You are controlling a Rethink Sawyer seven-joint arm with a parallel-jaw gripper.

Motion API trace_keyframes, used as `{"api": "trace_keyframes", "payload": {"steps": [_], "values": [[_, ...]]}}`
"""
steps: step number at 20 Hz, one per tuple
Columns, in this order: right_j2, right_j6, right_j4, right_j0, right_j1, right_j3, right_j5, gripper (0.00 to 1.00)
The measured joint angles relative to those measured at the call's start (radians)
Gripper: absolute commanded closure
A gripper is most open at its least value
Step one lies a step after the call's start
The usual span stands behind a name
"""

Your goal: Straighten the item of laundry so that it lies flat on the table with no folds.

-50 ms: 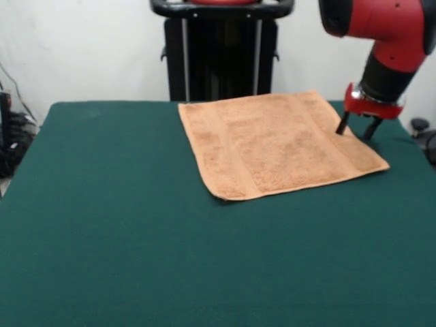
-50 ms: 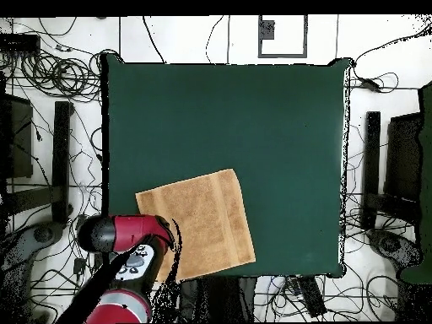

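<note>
On the far side of the green desk point(image 1: 136, 259) the towel point(image 1: 276, 145) lies spread out flat; no folds show, so the job looks nearly done; the hand point(image 1: 355, 129) is released, its two fingers apart, touching the towel's edge.

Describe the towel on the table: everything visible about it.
The towel is tan-orange terry, roughly square, with woven border bands near two opposite edges. It lies spread flat on the green table, turned slightly askew, with no folds visible, close to one table edge. The tool, fingers apart, stands at the towel's edge; contact cannot be confirmed.
</note>
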State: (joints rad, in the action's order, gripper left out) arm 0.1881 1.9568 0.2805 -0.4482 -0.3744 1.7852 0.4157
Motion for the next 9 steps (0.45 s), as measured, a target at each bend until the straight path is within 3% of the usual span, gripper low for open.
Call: {"api": "trace_keyframes", "payload": {"steps": [9], "values": [[0.012, 0.0, 0.0, -0.012, 0.003, -0.004, -0.004, 0.0]]}}
